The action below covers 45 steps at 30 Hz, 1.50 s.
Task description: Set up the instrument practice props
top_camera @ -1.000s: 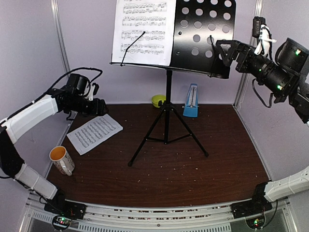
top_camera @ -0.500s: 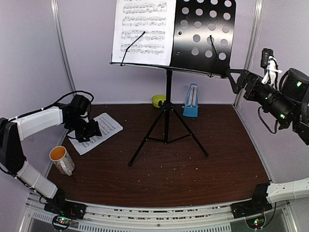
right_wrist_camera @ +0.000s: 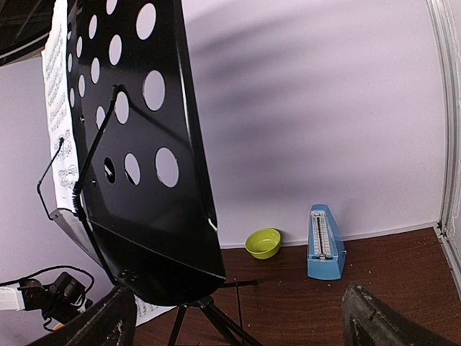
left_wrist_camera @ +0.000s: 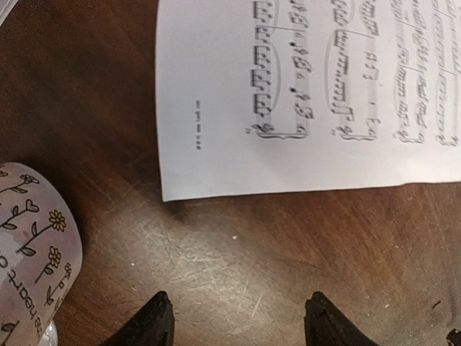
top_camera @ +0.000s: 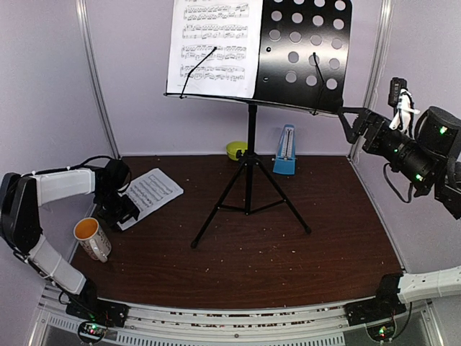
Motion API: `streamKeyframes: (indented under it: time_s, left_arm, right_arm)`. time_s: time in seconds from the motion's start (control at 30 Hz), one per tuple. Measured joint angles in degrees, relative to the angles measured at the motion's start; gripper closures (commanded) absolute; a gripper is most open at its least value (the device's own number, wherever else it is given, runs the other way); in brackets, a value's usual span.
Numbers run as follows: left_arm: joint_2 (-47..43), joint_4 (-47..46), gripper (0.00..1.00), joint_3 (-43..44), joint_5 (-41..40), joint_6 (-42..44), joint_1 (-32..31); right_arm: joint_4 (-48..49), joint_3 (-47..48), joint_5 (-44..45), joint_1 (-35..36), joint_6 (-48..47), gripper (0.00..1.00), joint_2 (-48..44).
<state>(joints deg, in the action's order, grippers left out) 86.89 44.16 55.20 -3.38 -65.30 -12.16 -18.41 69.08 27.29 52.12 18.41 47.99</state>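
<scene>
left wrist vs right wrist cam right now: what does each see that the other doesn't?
Left wrist only: the flower print on the mug, near a corner of the loose page. Right wrist only: the music stand holding another page, the green bowl, the blue metronome. Both: the loose page, a sliver in the right wrist view, on the brown table; each view's own jaws open.

My left wrist view crops white printed sheet-music page (left_wrist_camera: 302, 94) at top and right, flower-patterned white mug (left_wrist_camera: 29, 238) at left, bottom.

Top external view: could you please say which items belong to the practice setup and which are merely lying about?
Belongs: music stand, sheet on the stand, sheet on the table, blue metronome.
Lying about: white mug, green bowl.
</scene>
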Motion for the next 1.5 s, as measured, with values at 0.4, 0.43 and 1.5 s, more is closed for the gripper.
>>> streamKeyframes:
  time_s: [0.4,0.43,1.5]
  left_arm:
    - [3.8,-1.3,0.39,-1.1,-1.2,-4.9,4.2]
    - [3.9,-1.3,0.39,-1.1,-1.5,-4.9,4.6]
    - [10.9,-12.4,1.00,-0.2,-2.1,1.6,8.7]
  right_arm:
    - [0.0,0.0,1.4,0.0,-0.3,0.00,-0.4]
    - [0.0,0.0,1.6,0.0,-0.4,0.00,-0.3]
    - [-0.3,0.0,4.8,0.0,-2.2,0.00,-3.0]
